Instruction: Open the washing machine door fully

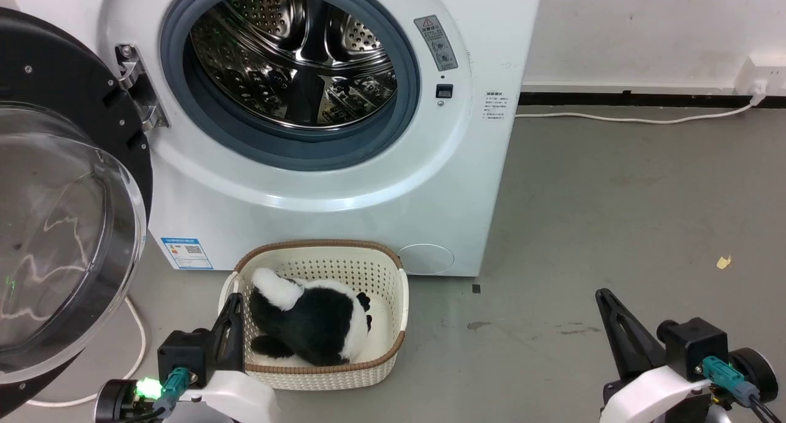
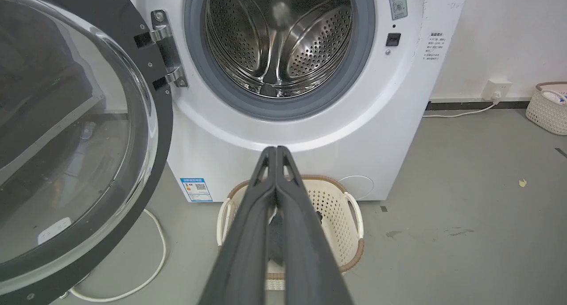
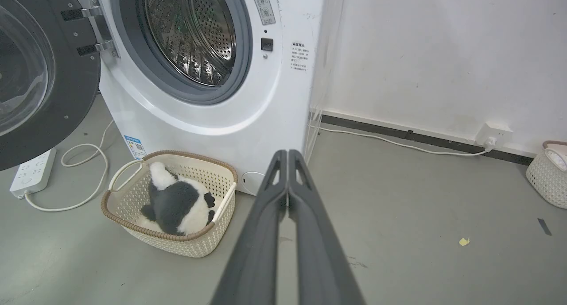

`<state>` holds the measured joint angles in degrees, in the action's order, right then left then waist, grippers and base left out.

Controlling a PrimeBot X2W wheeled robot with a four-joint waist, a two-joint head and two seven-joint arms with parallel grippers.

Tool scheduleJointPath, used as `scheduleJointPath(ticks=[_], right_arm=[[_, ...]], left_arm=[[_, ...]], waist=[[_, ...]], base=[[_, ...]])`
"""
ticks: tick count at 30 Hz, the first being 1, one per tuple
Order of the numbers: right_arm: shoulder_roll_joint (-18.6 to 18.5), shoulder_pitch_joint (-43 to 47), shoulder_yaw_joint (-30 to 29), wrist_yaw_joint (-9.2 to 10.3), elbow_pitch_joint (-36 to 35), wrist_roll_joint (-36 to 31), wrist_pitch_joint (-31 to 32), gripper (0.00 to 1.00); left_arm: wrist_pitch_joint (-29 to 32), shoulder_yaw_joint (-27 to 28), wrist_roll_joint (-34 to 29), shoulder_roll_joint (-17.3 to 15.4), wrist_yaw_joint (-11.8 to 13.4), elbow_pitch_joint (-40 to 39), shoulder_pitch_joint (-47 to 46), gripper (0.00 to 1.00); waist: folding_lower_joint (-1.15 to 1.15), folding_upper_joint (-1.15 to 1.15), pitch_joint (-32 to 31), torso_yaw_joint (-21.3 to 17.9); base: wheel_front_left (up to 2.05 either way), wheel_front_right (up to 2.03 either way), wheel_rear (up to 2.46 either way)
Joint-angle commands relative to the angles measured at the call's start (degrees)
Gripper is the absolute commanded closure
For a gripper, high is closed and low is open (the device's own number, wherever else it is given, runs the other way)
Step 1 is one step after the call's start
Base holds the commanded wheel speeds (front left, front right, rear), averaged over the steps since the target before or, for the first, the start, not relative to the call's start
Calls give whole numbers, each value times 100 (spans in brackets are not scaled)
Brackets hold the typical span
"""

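Observation:
The washing machine [image 1: 344, 183] [image 2: 310, 132] [image 3: 248, 119] stands before me, its steel drum [image 1: 295, 54] exposed inside the grey gasket. The washing machine door [image 1: 55, 226] [image 2: 75, 141] [image 3: 40, 75], black-rimmed with a bulging glass window, hangs swung out wide to the left on its metal hinge [image 1: 138, 85]. My left gripper [image 1: 234, 303] [image 2: 275, 151] is shut and empty, low at the lower left beside the basket, apart from the door. My right gripper [image 1: 605, 297] [image 3: 288, 153] is shut and empty over bare floor at the lower right.
A cream basket [image 1: 393, 312] [image 3: 221, 198] holding a black-and-white plush toy [image 1: 307, 322] sits on the floor against the machine's front. A white cable [image 1: 138, 343] and a power strip [image 3: 31, 172] lie under the door. A second basket [image 3: 547, 172] stands far right by the wall.

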<state>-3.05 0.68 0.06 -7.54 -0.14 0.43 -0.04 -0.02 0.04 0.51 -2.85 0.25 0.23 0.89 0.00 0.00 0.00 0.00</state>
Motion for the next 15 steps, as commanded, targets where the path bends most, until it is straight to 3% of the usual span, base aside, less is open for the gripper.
scheduleJointPath(ticks=[1, 15], right_arm=[[17, -68, -6, 5, 14, -43, 4, 100], [17, -68, -6, 5, 14, -43, 4, 100]], left_arm=[[2, -4, -51, -3, -25, -23, -89, 100], [2, -4, -51, -3, -25, -23, -89, 100]], waist=[[0, 0, 0, 0], [0, 0, 0, 0]], base=[[0, 0, 0], [0, 0, 0]])
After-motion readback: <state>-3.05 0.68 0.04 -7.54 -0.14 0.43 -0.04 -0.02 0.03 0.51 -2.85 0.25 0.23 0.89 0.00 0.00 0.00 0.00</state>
